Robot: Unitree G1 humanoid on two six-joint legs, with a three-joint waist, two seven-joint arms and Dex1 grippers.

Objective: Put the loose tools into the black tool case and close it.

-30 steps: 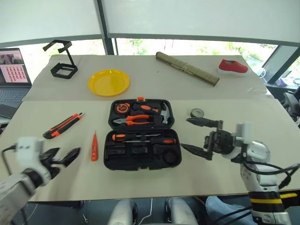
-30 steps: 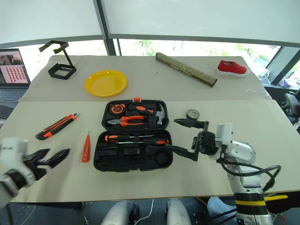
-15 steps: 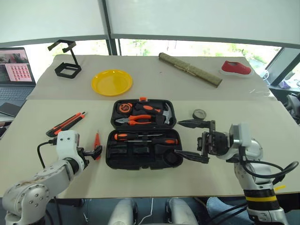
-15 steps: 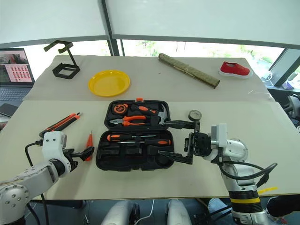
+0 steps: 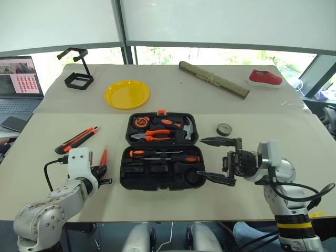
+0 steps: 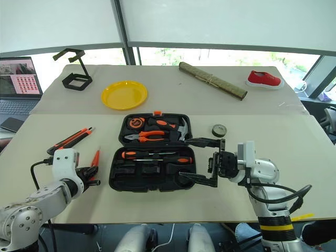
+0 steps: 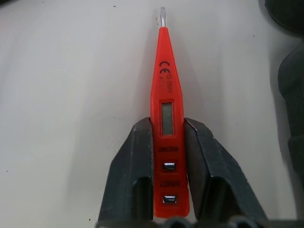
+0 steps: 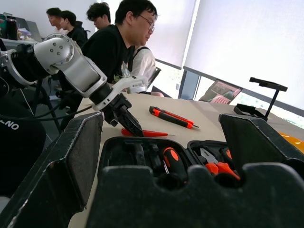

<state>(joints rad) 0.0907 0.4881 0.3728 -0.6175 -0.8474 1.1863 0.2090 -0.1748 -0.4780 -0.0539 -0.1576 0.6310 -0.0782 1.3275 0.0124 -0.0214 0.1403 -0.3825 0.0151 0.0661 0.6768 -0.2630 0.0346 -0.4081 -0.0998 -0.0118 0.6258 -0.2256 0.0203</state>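
Black fingers [image 7: 135, 175] of the left tool [image 7: 168, 142] are pressing on both sides of the orange tester [image 7: 167, 118], which is lying flat on the table [image 7: 71, 95] with its metal tip pointing away from the wrist. In the head views this tool [image 5: 100, 176] is sitting just left of the open case [image 5: 160, 151], low over the table, with the tester [image 5: 103, 157] sticking out ahead of it.

Beyond it, further left, the utility knife [image 5: 76, 140] is lying loose on the table. Inside the case, two screwdrivers [image 5: 163, 155] are lying in the near half, while pliers [image 5: 149, 135] and a hammer [image 5: 185, 127] are sitting in the far half with the orange latch [image 5: 160, 112] at its far edge.

On the case's right, the right tool [image 5: 216, 160] is hanging with its fingers spread wide, gripping nothing, pointing toward the case. The tape roll [image 5: 224, 129] is lying just beyond it.

Farther back are standing a yellow plate [image 5: 126, 93], a black wire stand [image 5: 77, 68], a rolled mat [image 5: 212, 79], a red shoe [image 5: 267, 77] and a laptop [image 5: 20, 84]. People [image 8: 121, 42] are sitting behind the table in the right wrist view.
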